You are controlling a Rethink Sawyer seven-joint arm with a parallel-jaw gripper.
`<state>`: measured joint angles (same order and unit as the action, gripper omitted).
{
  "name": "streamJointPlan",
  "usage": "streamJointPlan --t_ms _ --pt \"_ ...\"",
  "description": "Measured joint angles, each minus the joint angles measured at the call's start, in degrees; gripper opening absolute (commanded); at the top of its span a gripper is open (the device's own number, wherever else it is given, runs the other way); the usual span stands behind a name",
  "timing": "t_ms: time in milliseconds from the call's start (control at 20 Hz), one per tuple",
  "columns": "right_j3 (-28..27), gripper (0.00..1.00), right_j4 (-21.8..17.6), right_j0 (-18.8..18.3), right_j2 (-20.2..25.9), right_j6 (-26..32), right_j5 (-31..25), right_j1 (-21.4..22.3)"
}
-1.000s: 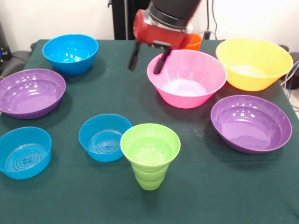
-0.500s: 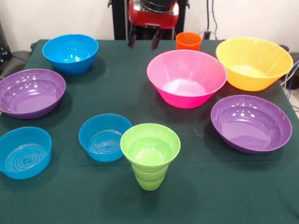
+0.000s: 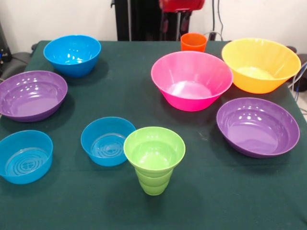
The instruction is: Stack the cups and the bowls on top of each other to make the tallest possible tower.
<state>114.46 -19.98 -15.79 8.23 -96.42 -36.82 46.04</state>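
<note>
Front view: end effector [image 3: 171, 28] raised at top edge, fingers open. Orange cup [image 3: 194, 42] sits just beside it, unstacked; a descent onto it is judged needed next.

So the table [image 3: 120, 96] has seven loose bowls: three blue [image 3: 72, 54] [image 3: 108, 141] [image 3: 25, 156], two wide purple [image 3: 32, 95] [image 3: 258, 126], one big pink [image 3: 192, 80] and one big yellow-orange [image 3: 260, 64] at the far right corner. Add one plain orange cup [image 3: 194, 42] at the far edge. Near the front edge there's one small lime green bowl [image 3: 154, 151] sitting on one ridged lime green cup [image 3: 154, 182].
</note>
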Motion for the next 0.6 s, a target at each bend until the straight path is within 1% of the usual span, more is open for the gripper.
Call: streamJointPlan --t_ms 200,250,400,500,600 --pt "4.0 1.0 0.4 0.0 1.9 0.0 3.2 0.8" --pt "5.7 1.0 0.4 0.0 2.6 0.0 5.4 0.8" --pt "7.3 1.0 0.4 0.0 3.0 0.0 8.3 0.4" --pt "8.6 1.0 0.3 0.0 3.1 0.0 11.4 0.0" --pt "9.5 1.0 -0.9 0.0 2.9 0.0 15.3 -0.7"
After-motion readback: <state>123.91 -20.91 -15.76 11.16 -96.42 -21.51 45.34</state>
